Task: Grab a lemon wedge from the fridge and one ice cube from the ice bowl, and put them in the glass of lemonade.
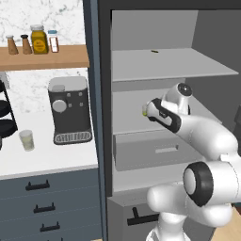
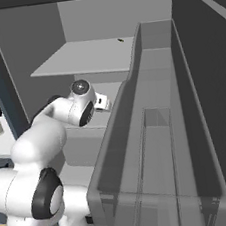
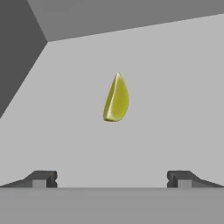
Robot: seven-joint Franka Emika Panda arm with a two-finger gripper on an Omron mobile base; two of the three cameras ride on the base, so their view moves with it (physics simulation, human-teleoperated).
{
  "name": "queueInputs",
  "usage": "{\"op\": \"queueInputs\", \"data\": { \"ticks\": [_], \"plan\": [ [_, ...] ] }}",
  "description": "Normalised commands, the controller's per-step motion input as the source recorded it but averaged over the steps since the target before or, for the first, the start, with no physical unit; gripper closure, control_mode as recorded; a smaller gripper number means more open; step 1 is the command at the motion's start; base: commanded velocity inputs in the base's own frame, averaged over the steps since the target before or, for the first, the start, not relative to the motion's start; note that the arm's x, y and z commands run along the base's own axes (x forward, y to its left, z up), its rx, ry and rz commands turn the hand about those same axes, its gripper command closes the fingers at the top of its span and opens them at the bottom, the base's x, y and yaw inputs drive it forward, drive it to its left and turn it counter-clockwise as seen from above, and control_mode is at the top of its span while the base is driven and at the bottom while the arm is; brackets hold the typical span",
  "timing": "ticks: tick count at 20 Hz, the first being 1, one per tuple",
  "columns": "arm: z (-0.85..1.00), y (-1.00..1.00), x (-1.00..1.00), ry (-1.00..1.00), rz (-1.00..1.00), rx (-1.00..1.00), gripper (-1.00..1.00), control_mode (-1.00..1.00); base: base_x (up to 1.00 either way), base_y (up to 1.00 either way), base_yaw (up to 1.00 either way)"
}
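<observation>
The fridge (image 1: 106,94) stands open and my arm reaches onto its middle shelf. A yellow-green lemon wedge (image 3: 117,98) lies on that pale grey shelf, straight ahead of my gripper (image 3: 111,179) and a short way beyond it. The gripper is open, its two dark fingertips (image 3: 41,178) wide apart with nothing between them. In the left base view the wedge (image 1: 144,110) shows as a small yellowish spot just off the end of the hand. The glass of lemonade (image 1: 27,140) stands on the white counter left of the fridge. The ice bowl is out of view.
A dark coffee machine (image 1: 69,110) stands on the counter beside the fridge wall. A black tiered rack (image 1: 4,117) is at the far left. Spice bottles (image 1: 39,39) sit on a wooden shelf above. The open fridge door with its bins (image 2: 162,128) runs along my right side.
</observation>
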Motion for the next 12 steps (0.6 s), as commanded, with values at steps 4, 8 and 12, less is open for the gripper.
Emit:
{"op": "queueInputs", "data": {
  "ticks": [4,8,12],
  "plan": [
    [-0.20,0.00,0.37,0.00,0.00,0.00,-1.00,-1.00,0.00,0.00,0.00],
    [-0.09,0.00,0.44,0.00,0.00,0.00,-1.00,-1.00,0.00,0.00,0.00],
    [-0.11,0.00,0.43,0.00,0.00,0.00,-1.00,-1.00,0.00,0.00,0.00]
  ]
}}
